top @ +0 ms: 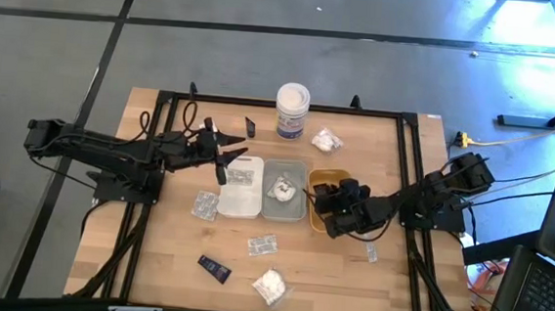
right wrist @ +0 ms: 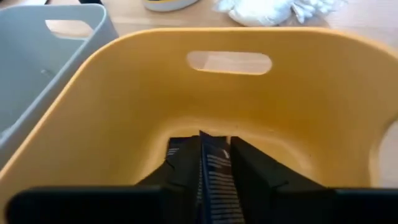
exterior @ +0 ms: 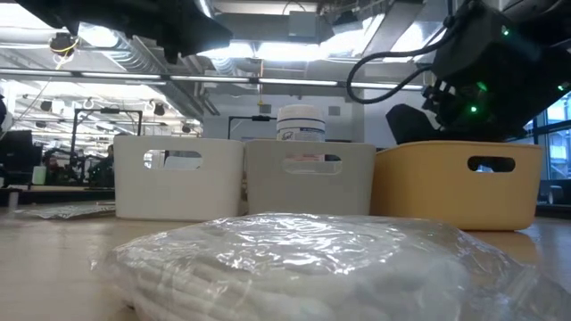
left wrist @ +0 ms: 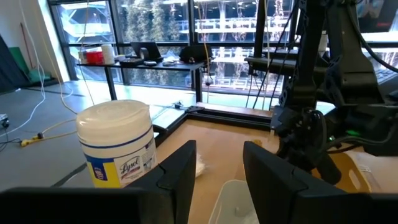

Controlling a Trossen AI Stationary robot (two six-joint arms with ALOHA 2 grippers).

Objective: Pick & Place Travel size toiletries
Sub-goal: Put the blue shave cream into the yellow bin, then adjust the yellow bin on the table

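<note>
My right gripper reaches slanting down into the orange tray, its fingers a little apart with a small black tube standing edge-on between them. A second dark printed piece shows just beside it. My left gripper hovers open and level over the white tray's left edge, nothing between its fingers. A sachet lies in the white tray, and a white bundle lies in the grey tray. Loose toiletries lie on the table: sachets, tubes and bundles. My right gripper has the black tube's flat sides between its two fingers, which come slanting down from the table's right side. The tube stands on edge inside the orange tray, close against one finger. A thin gap shows at the other. Its lower end is hidden by the fingers.
The tall white tub with a blue label stands at the table's far edge behind the trays. A small sachet lies under the right arm. A dark frame runs round the table. The near bundle fills the low view's foreground.
</note>
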